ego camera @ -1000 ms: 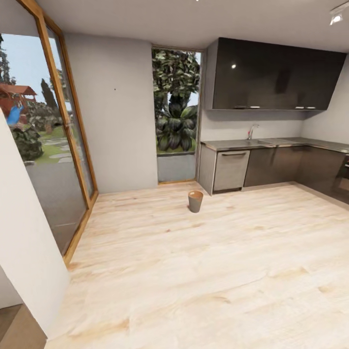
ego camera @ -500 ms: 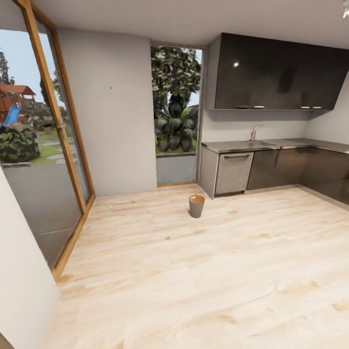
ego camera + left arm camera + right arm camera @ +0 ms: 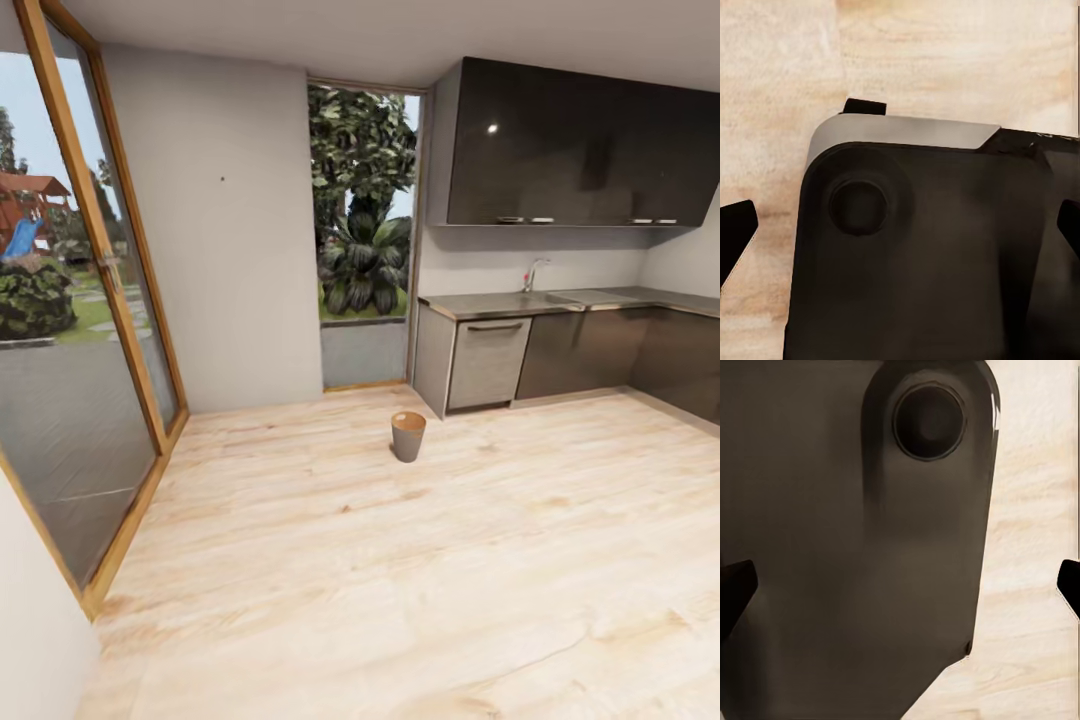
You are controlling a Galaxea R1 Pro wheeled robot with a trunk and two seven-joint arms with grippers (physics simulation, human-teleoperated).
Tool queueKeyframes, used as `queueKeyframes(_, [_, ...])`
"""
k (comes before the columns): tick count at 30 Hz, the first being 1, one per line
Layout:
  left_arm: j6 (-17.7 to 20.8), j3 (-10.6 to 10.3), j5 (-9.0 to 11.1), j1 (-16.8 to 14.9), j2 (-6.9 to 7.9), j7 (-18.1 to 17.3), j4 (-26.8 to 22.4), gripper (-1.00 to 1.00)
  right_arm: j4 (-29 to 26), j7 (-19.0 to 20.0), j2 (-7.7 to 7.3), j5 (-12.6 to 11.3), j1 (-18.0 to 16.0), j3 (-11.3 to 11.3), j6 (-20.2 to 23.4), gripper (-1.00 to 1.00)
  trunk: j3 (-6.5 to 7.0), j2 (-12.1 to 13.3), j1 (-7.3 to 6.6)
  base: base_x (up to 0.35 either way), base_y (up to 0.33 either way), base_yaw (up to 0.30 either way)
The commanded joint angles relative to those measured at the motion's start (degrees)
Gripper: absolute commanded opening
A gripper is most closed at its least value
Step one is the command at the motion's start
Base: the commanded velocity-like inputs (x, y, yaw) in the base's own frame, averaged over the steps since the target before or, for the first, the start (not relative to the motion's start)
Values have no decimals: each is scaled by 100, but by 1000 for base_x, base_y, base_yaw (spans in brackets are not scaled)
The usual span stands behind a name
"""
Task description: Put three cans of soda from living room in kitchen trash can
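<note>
Tash can: tash can (image 3: pixel 407 436) is standing upright on the pale wood floor (image 3: pixel 400 580), mid-room, just ahead of the kitchen (image 3: pixel 570 340) cabinets.
Kitchen: dark cabinets and grey countertop (image 3: pixel 560 298) are sitting along the right wall.
Left gripper (image 3: pixel 900 225): fingertips are showing spread wide, released, over the robot's black base (image 3: pixel 930 255).
Right gripper (image 3: pixel 900 585): fingertips are sitting far apart, released, nothing between them.

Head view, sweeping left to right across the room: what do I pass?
Wood-framed glass door → grey wall → narrow window with plants → trash can on the wood floor → steel dishwasher front → faucet → dark lower cabinets.
</note>
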Motion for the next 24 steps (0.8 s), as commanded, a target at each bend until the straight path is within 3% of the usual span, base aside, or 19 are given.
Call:
queueKeyframes(1, [2, 0, 0, 0, 0, 0, 0, 100, 0, 0, 0, 0, 1, 0, -1, 100, 0, 0, 0, 338, 0, 0])
queueKeyframes(24, [2, 0, 0, 0, 0, 0, 0, 100, 0, 0, 4, 0, 0, 0, -4, 100, 0, 0, 0, 338, 0, 0])
